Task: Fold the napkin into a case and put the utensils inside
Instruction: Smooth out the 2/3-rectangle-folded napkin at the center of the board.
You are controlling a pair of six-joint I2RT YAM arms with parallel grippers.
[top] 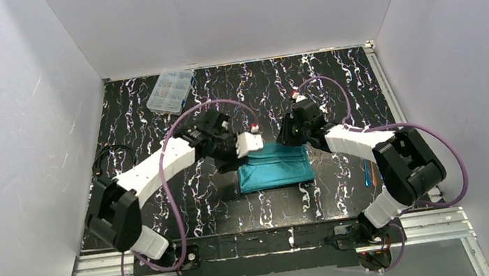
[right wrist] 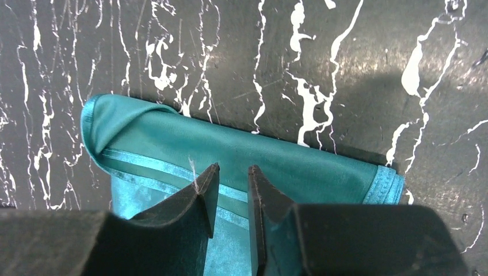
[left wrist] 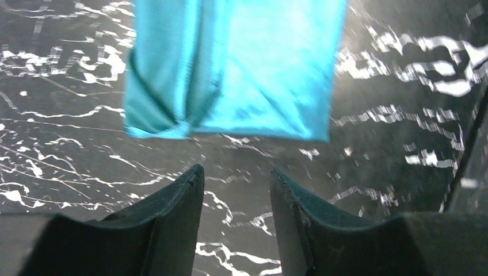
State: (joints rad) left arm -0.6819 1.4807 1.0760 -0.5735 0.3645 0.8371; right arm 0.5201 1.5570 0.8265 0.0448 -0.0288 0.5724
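Napkin (top: 274,164) sits mid-worktop (top: 186,201), folded down to a flat rectangle with its long sides running left to right. Left hand (top: 251,144) is at its far left corner, right hand (top: 295,135) at its far right corner, both right up against the far edge.

From the left wrist: left hand (left wrist: 237,170) is open, a clear gap between the fingers (left wrist: 172,213), nothing in it. The napkin (left wrist: 241,75) lies just ahead of the tips, apart from them, with a strip of bare worktop between.

From the right wrist: right hand (right wrist: 232,169) is open only a sliver, fingers (right wrist: 190,207) low over the napkin (right wrist: 259,155), right above the pale stitched hem. The cloth shows through the gap and nothing is pinched. Whether the tips touch the cloth, I can't tell. The far edge there is a soft rolled fold.

There is free dark worktop on every side of the napkin, and white walls (top: 226,13) close in left, right and far.

A clear compartment box (top: 170,91) sits in the far left corner, its contents too small to make out. The utensils (top: 366,171) lie on the worktop to the right, beside the right arm, apart from the napkin.
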